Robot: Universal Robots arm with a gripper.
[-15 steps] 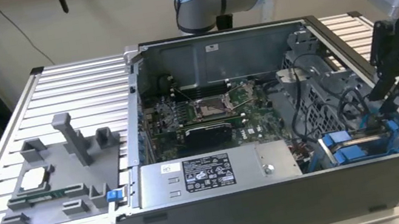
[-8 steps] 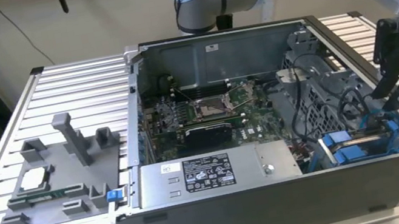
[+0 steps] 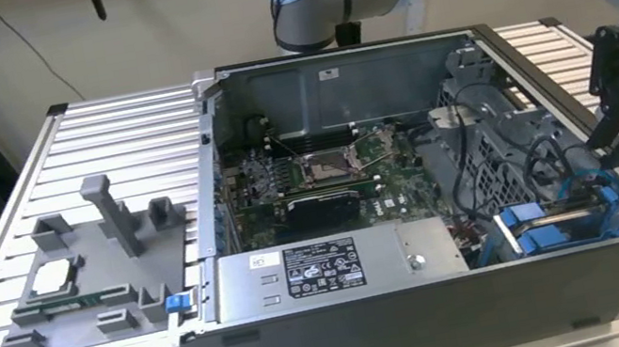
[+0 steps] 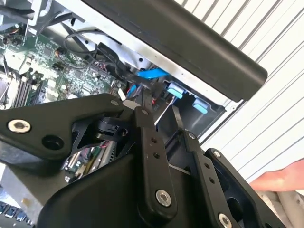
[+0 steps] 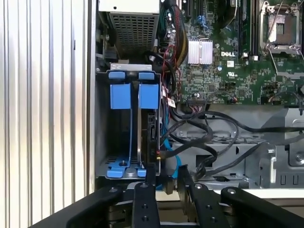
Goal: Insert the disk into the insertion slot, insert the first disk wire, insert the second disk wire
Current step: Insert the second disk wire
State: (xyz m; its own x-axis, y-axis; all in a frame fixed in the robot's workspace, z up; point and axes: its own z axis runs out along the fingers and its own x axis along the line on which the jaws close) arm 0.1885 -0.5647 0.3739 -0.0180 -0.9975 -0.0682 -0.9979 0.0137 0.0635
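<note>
Gripper [image 5: 167, 175], jaws wide open, over the corner drive bay of the computer case [image 3: 437, 315]; disk [image 5: 148, 97] seated there, blue cable [image 4: 152, 73] beside.

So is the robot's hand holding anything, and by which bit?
No: the gripper is right at a blue wire beside the disk, but its jaws are wide open.

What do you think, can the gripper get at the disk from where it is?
Probably yes. The gripper hangs over the open case right by the bay where the disk sits, and nothing covers the bay. Cables crowd one side of it, so the approach looks tight.
</note>
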